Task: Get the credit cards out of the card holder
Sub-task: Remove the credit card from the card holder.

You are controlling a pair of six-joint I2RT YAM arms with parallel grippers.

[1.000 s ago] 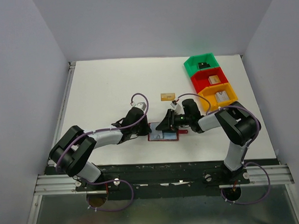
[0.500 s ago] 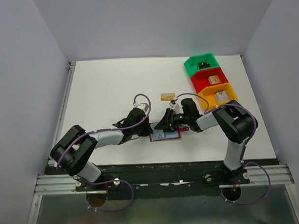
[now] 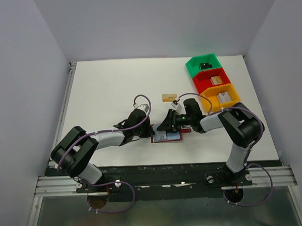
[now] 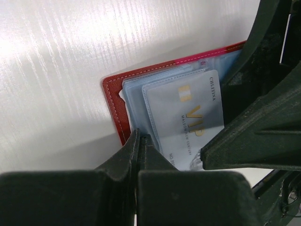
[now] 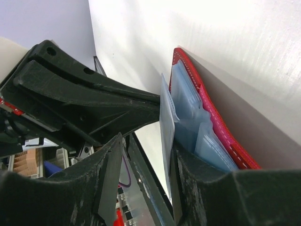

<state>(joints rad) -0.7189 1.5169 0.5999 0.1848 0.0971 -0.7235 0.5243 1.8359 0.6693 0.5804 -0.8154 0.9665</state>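
Observation:
The dark red card holder [image 3: 167, 137] lies open on the table between both arms, its light blue sleeves facing up. My left gripper [image 4: 140, 139] is shut, and its tips press on the holder's left red border [image 4: 115, 101]. A silver-grey credit card [image 4: 188, 113] marked VIP sits in a clear sleeve beside those tips. My right gripper [image 5: 146, 155] is open over the sleeves; one fingertip [image 5: 178, 155] lies against a raised sleeve [image 5: 165, 117] and the other stands apart from it. A gold-tan credit card [image 3: 169, 97] lies loose on the table behind the holder.
Green [image 3: 204, 65], red [image 3: 212, 80] and orange [image 3: 221, 96] bins with small items stand in a row at the back right. The two grippers crowd together over the holder, with the left gripper's fingers [image 5: 94, 99] close to the left of the right one's.
The left gripper has edged a little right onto the holder. The holder has turned slightly under the right gripper. Both jaws stand as before.

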